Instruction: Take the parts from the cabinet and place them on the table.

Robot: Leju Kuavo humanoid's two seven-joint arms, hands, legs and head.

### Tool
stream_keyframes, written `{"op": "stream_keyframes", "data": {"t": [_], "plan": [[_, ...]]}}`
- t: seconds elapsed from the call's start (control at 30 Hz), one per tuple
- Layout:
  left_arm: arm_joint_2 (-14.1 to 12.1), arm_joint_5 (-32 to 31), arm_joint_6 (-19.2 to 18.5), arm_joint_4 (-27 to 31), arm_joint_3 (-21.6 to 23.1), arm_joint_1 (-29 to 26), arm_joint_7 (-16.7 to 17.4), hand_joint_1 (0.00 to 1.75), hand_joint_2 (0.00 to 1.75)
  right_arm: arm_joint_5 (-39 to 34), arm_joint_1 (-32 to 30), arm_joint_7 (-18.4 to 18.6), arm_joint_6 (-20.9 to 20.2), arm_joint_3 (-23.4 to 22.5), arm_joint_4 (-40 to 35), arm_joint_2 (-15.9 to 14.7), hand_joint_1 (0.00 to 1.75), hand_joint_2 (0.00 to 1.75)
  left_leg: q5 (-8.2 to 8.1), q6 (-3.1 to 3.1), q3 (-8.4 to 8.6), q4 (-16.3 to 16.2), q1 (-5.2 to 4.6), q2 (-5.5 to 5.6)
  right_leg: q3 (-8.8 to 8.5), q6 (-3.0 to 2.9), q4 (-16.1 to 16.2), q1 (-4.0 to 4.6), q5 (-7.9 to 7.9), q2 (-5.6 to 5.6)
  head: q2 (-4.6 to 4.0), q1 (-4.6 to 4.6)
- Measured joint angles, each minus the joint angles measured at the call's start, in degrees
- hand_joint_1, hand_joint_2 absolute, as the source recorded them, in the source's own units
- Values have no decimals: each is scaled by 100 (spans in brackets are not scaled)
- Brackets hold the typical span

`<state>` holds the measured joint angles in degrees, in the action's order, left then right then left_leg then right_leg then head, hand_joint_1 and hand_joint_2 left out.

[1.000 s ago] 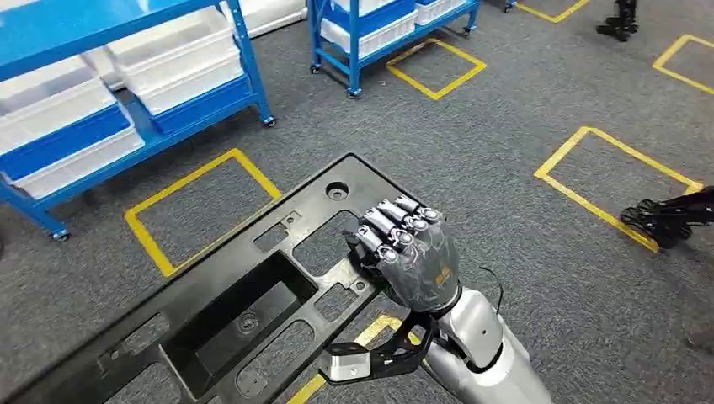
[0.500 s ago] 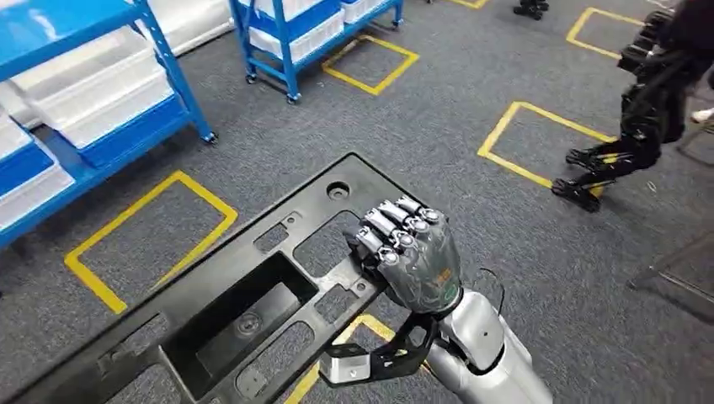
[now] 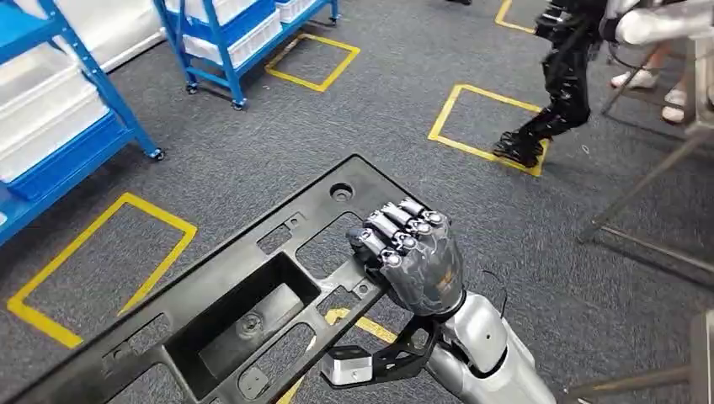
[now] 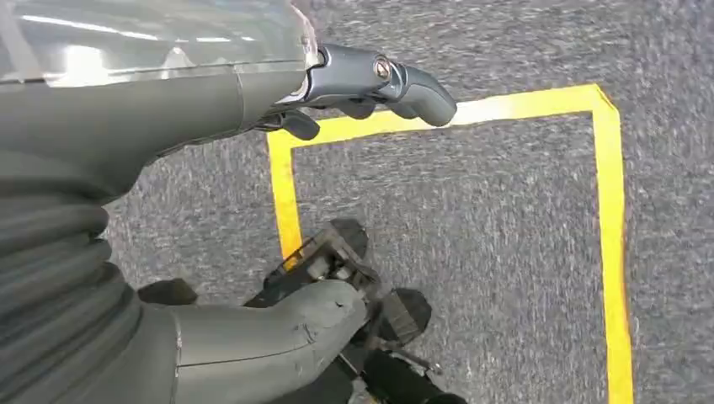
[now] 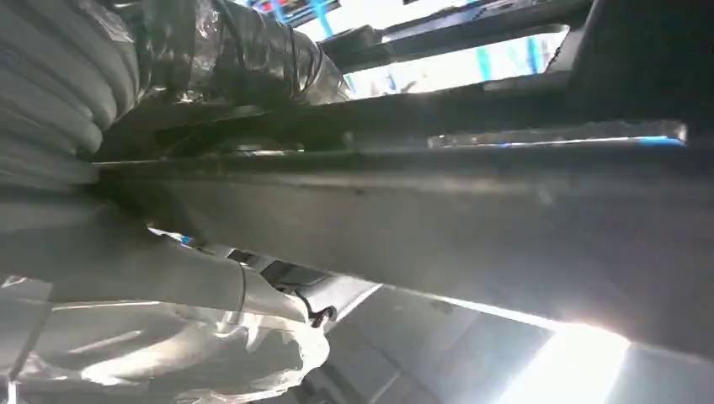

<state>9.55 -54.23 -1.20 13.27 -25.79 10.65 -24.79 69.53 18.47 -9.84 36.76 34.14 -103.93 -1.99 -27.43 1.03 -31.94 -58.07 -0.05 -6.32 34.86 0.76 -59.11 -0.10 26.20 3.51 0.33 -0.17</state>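
Part removed from cabinet: right hand [image 3: 411,261] grips the black panel [image 3: 227,295]; blue racks [image 3: 50,126] at ten o'clock. Table placement outstanding; left hand [image 4: 168,168] apparently empty, fingers apart.

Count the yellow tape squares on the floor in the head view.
4. One lies left of the black panel, one by the far blue rack, one under the dark legs at upper right, one at the top edge. The panel may hide more.

Grey carpet floor [image 3: 278,143] with yellow tape squares [image 3: 471,118], wheeled blue shelving racks [image 3: 223,42] on it.
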Motion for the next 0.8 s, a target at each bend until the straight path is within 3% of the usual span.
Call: {"op": "stream_keyframes", "data": {"t": [0.07,0.1,0.13,0.17,0.23,0.27,0.3,0.33,0.37,0.4,0.43,0.5,0.57,0.6,0.63,0.67,0.73,0.77,0.8], "plan": [[7,17,4,2,4,18,0,0,175,11,-9,0,-2,0,-4,-13,175,175,-17,-64,34,0,3,-135,7,-61,34,-19,-29,-142,0,-2],[7,22,4,11,4,32,0,0,175,31,-19,2,-4,0,-24,-13,175,175,-109,-120,12,-64,47,55,-23,-98,68,-52,-55,-201,0,0],[9,28,4,13,7,37,-2,0,175,48,-6,6,-9,0,-37,-20,175,175,-279,-138,-77,-315,50,329,-19,-134,81,-63,-74,-250,0,-2],[7,28,4,13,7,31,-2,0,175,57,-5,13,-13,0,-37,-20,175,175,-497,-145,-248,-712,56,476,-13,-153,81,-64,-79,-292,0,-4],[7,26,4,13,7,-1,0,0,175,61,-28,20,-22,2,-37,-22,175,175,-855,-164,-648,-1588,65,571,-8,-158,70,-60,-80,-441,0,-2],[7,26,4,13,9,-22,0,0,175,61,-35,22,-26,0,-37,-22,175,175,-864,-170,-769,-1818,65,574,-2,-158,53,-59,-80,-530,0,-2],[7,26,4,13,9,-28,0,0,175,63,-45,20,-24,2,-37,-22,175,175,-750,-164,-755,-1747,70,575,-2,-158,42,-61,-79,-613,0,-4],[7,28,4,13,9,-23,0,0,175,63,-50,20,-24,2,-37,-22,175,175,-515,-155,-632,-1430,80,584,-2,-157,29,-64,-78,-705,0,-2],[7,28,4,13,9,-13,0,0,175,63,-51,20,-22,0,-37,-22,175,175,-218,-145,-415,-917,90,626,-2,-150,11,-69,-75,-796,0,-2],[4,28,4,13,9,-11,0,0,175,63,-50,20,-22,0,-37,-22,175,175,13,-140,-216,-460,108,760,1,-138,-9,-74,-67,-864,0,-4],[-2,28,4,13,9,-14,0,0,175,63,-49,22,-22,2,-37,-22,175,175,-20,-125,-111,-213,136,1073,26,-109,-27,-69,-66,-920,0,0],[-2,28,2,13,15,-13,-2,0,175,79,-49,26,-26,2,-44,-22,175,175,-22,-101,-85,-122,117,1046,100,-20,-49,-77,-100,-1051,0,-2],[4,28,-7,15,39,0,-4,0,175,83,-68,31,-31,2,-48,-37,175,175,15,-17,-84,-107,94,924,130,64,-2,-89,-150,-1181,0,-2],[20,28,-11,18,57,17,-7,0,175,83,-77,31,-33,0,-50,-44,175,175,63,56,-78,-48,132,841,148,77,-46,-86,-110,-1027,0,0],[24,28,-11,28,61,27,-13,0,175,83,-64,31,-35,0,-55,-48,175,175,75,78,-77,-33,120,783,196,95,-178,-54,15,-680,0,9],[24,28,-11,29,63,29,-17,0,175,83,-51,31,-37,0,-55,-52,175,175,74,121,-82,-32,108,721,334,116,-486,-54,229,-492,0,2],[22,28,-11,28,66,-2,-20,0,175,83,-57,31,-50,0,-55,-55,175,175,69,136,-95,-33,76,556,721,143,-1341,-69,645,-395,0,2],[11,28,-11,29,66,-13,-18,0,175,83,-58,33,-74,0,-52,-63,175,175,69,137,-109,-37,67,471,860,151,-1654,-70,740,-383,0,2],[11,28,-11,28,68,-13,-20,0,175,83,-61,33,-81,0,-52,-70,175,175,66,140,-113,-40,62,390,863,156,-1688,-70,688,-377,0,2]]}}
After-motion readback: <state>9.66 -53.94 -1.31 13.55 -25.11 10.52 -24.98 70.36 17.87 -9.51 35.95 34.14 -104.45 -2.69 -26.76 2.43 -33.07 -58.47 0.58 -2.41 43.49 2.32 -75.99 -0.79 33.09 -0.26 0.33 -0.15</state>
